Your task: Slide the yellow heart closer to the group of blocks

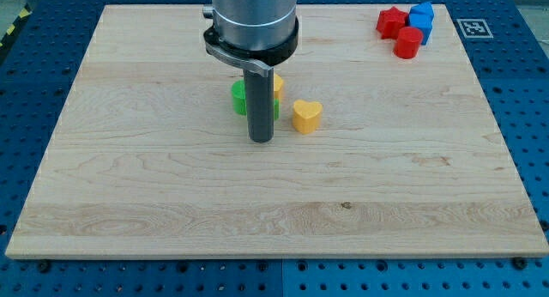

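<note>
The yellow heart (306,115) lies near the middle of the wooden board (171,203). My tip (261,140) rests on the board just to the heart's left and slightly below it, a small gap apart. The rod hides most of a green block (239,98) and a second yellow block (277,86) right behind it, at the heart's upper left; their shapes cannot be made out. At the view's top right sits a tight group: a red star (391,22), two blue blocks (421,19) and a red cylinder (408,43).
The arm's grey body (253,18) hangs over the board's top middle. A black-and-white marker tag (473,27) lies off the board at the top right. Blue perforated table surrounds the board.
</note>
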Motion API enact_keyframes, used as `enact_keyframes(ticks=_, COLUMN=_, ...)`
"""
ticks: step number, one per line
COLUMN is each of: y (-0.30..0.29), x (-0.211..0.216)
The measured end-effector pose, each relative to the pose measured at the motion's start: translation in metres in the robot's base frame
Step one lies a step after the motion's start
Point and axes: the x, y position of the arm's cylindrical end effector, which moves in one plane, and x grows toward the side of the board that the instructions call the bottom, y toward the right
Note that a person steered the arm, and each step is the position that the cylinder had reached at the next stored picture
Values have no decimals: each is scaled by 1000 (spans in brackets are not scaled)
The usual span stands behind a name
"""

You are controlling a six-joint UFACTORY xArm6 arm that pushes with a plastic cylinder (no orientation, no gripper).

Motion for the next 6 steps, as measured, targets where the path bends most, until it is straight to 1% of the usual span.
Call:
enact_keyframes(ticks=1, y=7, x=18)
enact_keyframes(ticks=2, y=44, x=37)
enact_keyframes(ticks=3, y=78, x=36)
enact_keyframes(ticks=4, y=81, x=13)
enact_keyframes(ticks=5, y=68, x=-2)
enact_keyframes(ticks=6, y=56, x=-2)
